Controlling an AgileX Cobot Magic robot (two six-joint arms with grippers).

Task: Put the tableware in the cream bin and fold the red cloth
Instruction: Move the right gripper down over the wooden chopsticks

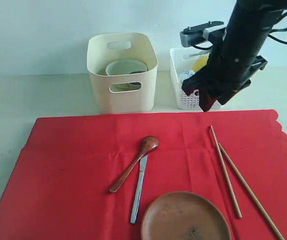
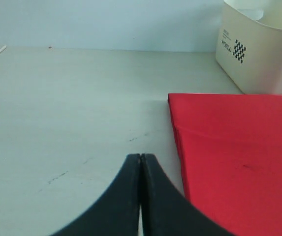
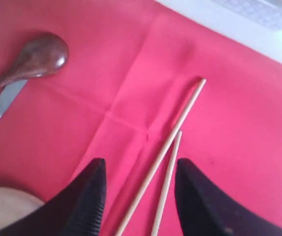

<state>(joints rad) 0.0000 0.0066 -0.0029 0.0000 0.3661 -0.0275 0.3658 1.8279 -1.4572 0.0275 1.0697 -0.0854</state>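
Spread flat on the bench (image 1: pixel 13 110): red cloth (image 1: pixel 73 160), scalloped edge on the right. On it, brown wooden spoon (image 1: pixel 133 164) touching silver table knife (image 1: pixel 138 192) near the middle, round brown plate (image 1: pixel 186 217) at the near edge, pair of chopsticks (image 1: pixel 231 172) to the right, closest together at their far ends. Behind the cloth, cream bin (image 1: pixel 123 97) with pale bowl (image 1: pixel 126 66) inside, white lattice basket (image 1: pixel 186 97) just beside it. Left pincer (image 2: pixel 141 158) pressed together, empty, above bare bench beside the cloth's edge. Right pincer (image 3: pixel 140 164) spread apart, empty, above the chopsticks.
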